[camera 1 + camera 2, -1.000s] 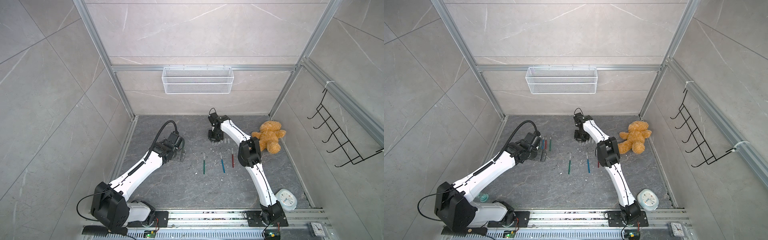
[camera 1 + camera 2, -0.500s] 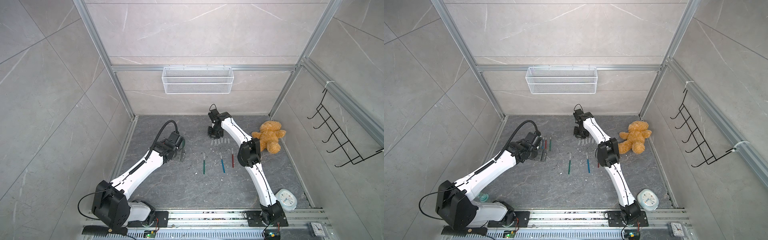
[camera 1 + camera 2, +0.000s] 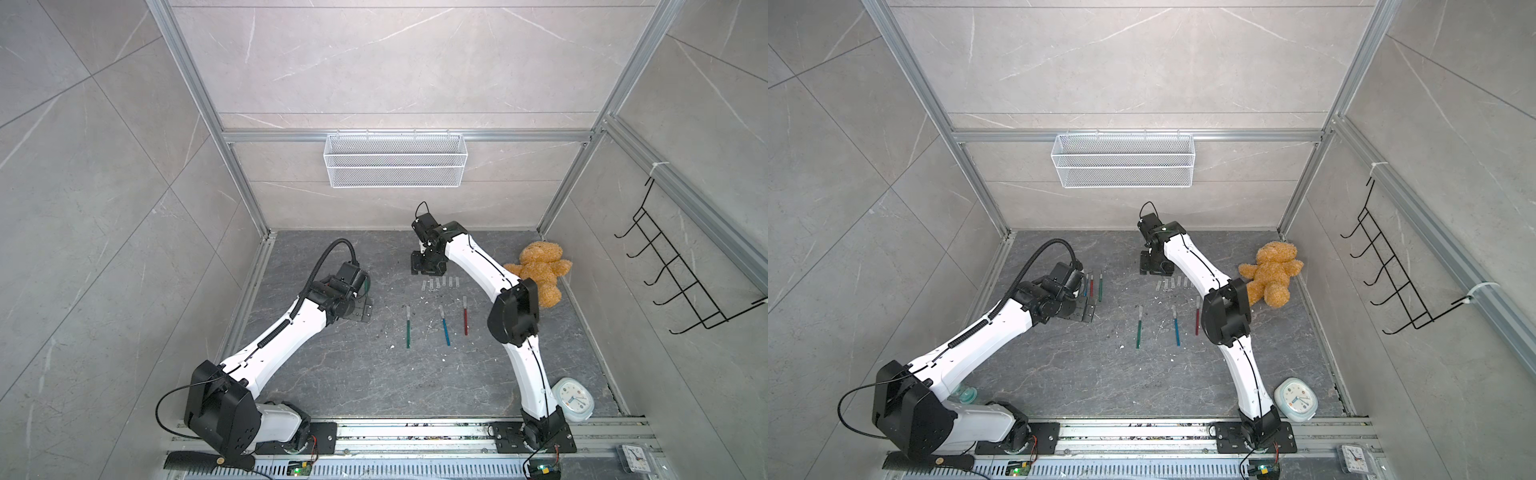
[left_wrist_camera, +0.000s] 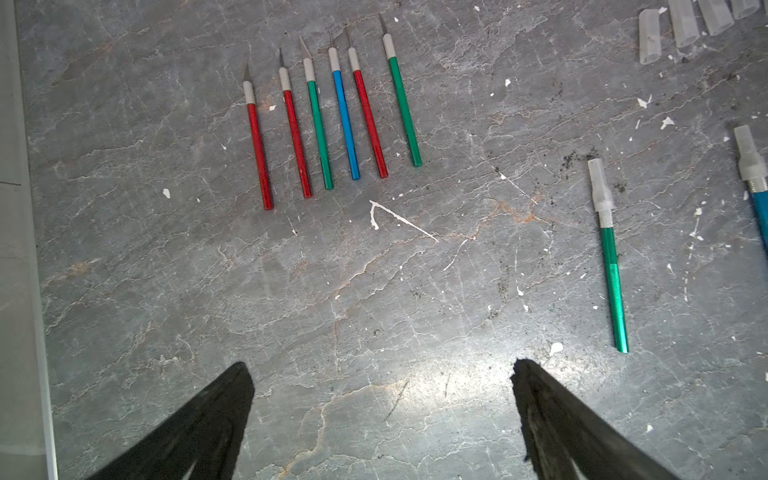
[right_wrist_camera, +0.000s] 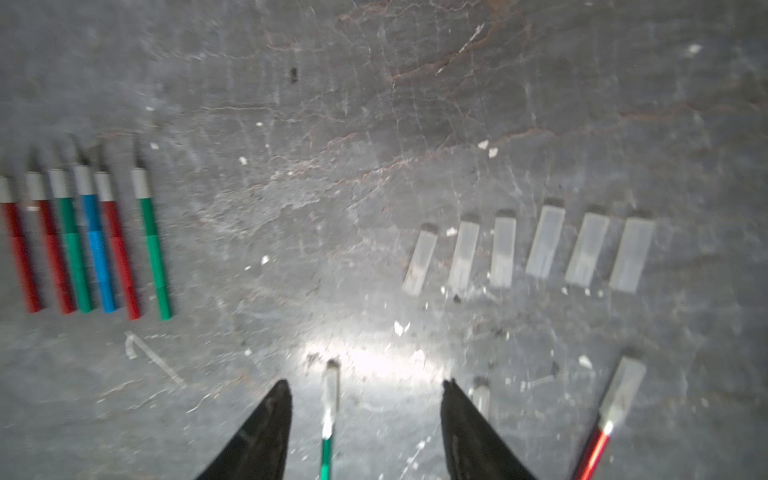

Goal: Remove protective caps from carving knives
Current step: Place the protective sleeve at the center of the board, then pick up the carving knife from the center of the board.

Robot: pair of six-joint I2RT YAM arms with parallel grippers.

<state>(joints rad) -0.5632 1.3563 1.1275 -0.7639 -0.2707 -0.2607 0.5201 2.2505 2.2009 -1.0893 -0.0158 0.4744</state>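
Status: left gripper (image 4: 382, 365) was spread wide, with nothing between the fingers and nothing touched. It hung over bare floor (image 4: 374, 270) at about 9 o'clock of the work area in both top views. Right gripper (image 5: 365, 384) was parted too, with a narrower gap than the left, pinching nothing, and it sat at 12 o'clock close to the back wall. Six loose caps (image 5: 545, 243) lay in a tidy row on the floor near it, at roughly its 5 o'clock, none against the fingers. Six bare knives (image 4: 332, 116) lay side by side with blades exposed, in the order red, red, green, blue, red, green. They were at 10 o'clock of the floor, just at 12 o'clock of the left gripper and clear of it. Three knives had caps on near the centre: green knife (image 3: 408, 328), blue knife (image 3: 444, 328) and red knife (image 3: 465, 318). They were roughly parallel and spaced apart, with capped tips toward 12 o'clock. The right wrist view was blurred. The green knife's capped tip showed in the gap between the fingers there, but the top views had that knife flat on the floor and apart from the gripper, at about its 6 o'clock. Teddy bear (image 3: 536, 270) sat at 2 o'clock and alarm clock (image 3: 573, 401) at 5 o'clock.
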